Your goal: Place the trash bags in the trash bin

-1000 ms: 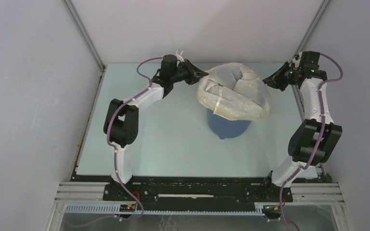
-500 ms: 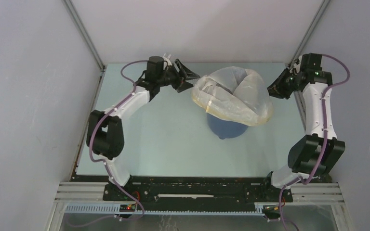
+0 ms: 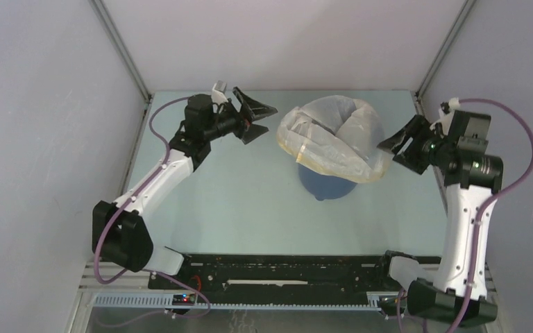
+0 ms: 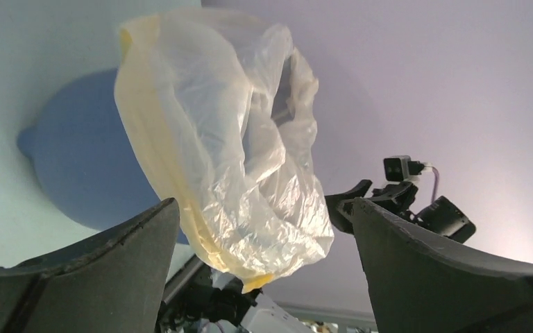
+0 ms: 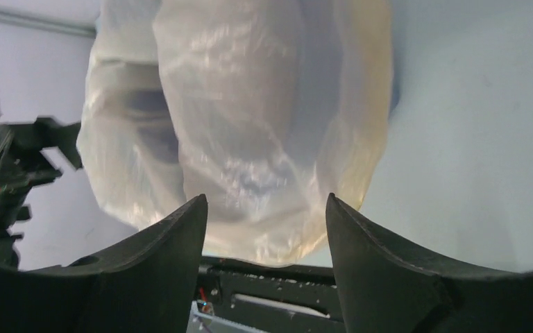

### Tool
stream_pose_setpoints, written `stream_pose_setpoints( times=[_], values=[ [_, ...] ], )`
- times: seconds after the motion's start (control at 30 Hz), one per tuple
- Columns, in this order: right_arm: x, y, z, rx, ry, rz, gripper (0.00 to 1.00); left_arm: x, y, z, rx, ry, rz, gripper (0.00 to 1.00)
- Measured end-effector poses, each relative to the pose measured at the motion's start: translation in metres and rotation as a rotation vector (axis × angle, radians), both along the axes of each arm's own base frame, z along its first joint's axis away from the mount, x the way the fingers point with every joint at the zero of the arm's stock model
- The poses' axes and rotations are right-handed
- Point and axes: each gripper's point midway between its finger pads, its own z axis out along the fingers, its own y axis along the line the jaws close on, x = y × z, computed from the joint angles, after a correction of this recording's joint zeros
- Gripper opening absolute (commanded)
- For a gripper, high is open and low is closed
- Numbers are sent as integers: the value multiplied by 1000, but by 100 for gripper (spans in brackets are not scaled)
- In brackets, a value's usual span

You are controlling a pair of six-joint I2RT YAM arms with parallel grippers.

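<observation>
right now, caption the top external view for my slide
Left claw and right claw, both open, flank the trash bag draped over the blue bin.

Even, diffuse light from above; the trash bin (image 3: 330,186) throws only a faint, soft shadow on the pale desk (image 3: 236,201). Overhead view sharp. Wrist views softer: trash bag (image 5: 250,125) carries a bright sheen and slight blur, near fingers (image 4: 458,277) dark, unfocused.

The crinkly, translucent yellowish trash bag (image 3: 335,137) sits puffed up over the mouth of the round blue trash bin (image 3: 328,185), overhanging its rim all round.
</observation>
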Motion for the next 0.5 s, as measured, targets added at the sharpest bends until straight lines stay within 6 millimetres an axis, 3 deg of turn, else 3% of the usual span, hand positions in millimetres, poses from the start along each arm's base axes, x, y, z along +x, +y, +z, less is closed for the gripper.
stream_pose_setpoints(
  times=[0.17, 0.3, 0.5],
  values=[
    [-34, 24, -27, 81, 31, 63, 76, -23, -27, -18, -32, 61, -86, 86],
    [-42, 31, -45, 104, 63, 86, 78, -36, -46, -24, -65, 88, -142, 60],
    [-52, 36, -60, 82, 85, 112, 80, -41, -51, -43, -76, 144, -155, 35]
  ],
)
